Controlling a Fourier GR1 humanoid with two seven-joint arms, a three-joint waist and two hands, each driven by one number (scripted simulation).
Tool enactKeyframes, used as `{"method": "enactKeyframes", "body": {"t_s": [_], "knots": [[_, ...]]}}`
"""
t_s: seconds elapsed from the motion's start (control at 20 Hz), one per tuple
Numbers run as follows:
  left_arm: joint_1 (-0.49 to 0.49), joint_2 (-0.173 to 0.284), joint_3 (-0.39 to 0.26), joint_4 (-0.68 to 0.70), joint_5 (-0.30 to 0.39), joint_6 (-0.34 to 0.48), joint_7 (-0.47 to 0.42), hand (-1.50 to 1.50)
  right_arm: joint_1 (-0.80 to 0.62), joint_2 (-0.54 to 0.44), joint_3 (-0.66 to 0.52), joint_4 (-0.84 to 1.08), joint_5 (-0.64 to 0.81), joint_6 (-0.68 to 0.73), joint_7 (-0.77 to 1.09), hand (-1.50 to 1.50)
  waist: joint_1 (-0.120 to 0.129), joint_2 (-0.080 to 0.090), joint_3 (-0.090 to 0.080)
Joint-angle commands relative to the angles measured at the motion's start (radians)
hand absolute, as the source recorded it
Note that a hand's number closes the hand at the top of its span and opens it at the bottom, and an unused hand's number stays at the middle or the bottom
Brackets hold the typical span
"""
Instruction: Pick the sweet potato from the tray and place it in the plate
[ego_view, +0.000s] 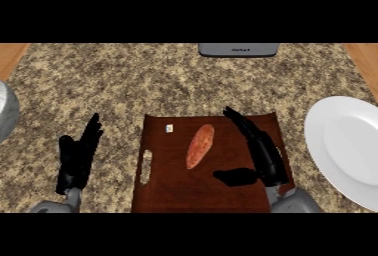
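Head view: sweet potato (200, 146) lies on the brown tray (170, 192), right hand (260, 152) open just beside it — fingers straight, holding nothing. Probably stiff, tapered and liable to roll — best grasped across its thick middle. Left hand (78, 157) rests open; white plate (343, 147) waits right.

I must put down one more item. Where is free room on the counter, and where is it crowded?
Free: the speckled counter between the brown wooden tray and grey appliance, and the white round plate, nothing on it. Crowded: the tray, with the orange sweet potato and open right hand. The left hand rests beside it.
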Motion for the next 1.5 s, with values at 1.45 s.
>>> {"method": "enactKeyframes", "body": {"t_s": [1.45], "knots": [[0.025,-0.101,0.107,0.003,-0.117,-0.108,-0.007,0.0,-0.262,0.175,-0.091,0.241,0.185,0.604,0.403,-1.5,0.007,0.002,0.002]]}}
